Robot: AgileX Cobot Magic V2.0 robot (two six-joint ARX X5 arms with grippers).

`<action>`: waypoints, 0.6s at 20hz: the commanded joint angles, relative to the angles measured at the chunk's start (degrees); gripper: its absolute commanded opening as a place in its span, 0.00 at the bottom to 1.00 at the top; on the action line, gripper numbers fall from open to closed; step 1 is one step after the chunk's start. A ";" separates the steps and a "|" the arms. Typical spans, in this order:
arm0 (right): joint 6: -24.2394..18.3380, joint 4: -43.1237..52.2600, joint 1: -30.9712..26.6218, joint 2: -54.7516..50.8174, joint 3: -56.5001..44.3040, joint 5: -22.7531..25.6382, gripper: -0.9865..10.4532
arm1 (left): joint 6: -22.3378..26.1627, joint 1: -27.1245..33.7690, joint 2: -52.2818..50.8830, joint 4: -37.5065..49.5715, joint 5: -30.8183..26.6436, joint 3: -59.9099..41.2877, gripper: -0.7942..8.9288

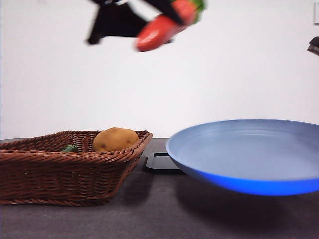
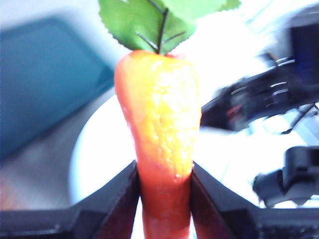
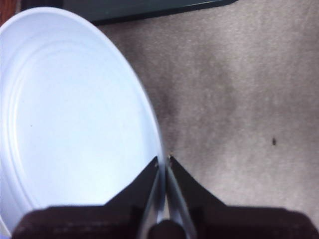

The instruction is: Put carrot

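Your carrot is glossy orange-red, paler and yellowish where the light hits its thick upper body, deeper red toward the narrow end, with serrated green leaves sprouting from the thick end. The left gripper has it pinched between both jaws around its middle. In the front view the carrot hangs high in the air, tilted, well above the table and roughly over the gap between the basket and the plate; the left gripper is cut off by the top edge there, so you see only part of it.

The right gripper has its jaws closed narrowly on the rim of the blue plate. That plate appears lifted off the table on the right side, a shadow beneath it, though the low angle makes this hard to confirm.

In the wicker basket toward the left side of the table sit a tan potato and a small green vegetable, mostly hidden behind the rim. A flat black object lies between basket and plate; you cannot tell what it is. The left wrist view is blurred and overexposed behind the carrot.
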 commanded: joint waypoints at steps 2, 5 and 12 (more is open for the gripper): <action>0.66 0.72 0.22 0.24 0.72 -5.11 0.09 | 0.11 -7.69 5.40 6.49 -7.15 0.81 0.19; 0.66 0.57 0.52 0.24 0.72 -5.09 0.09 | 1.01 -10.84 11.54 6.64 -9.44 0.81 0.19; 0.66 0.37 0.55 0.24 0.72 -5.09 0.09 | 0.96 -12.37 19.50 4.42 -9.53 0.81 0.30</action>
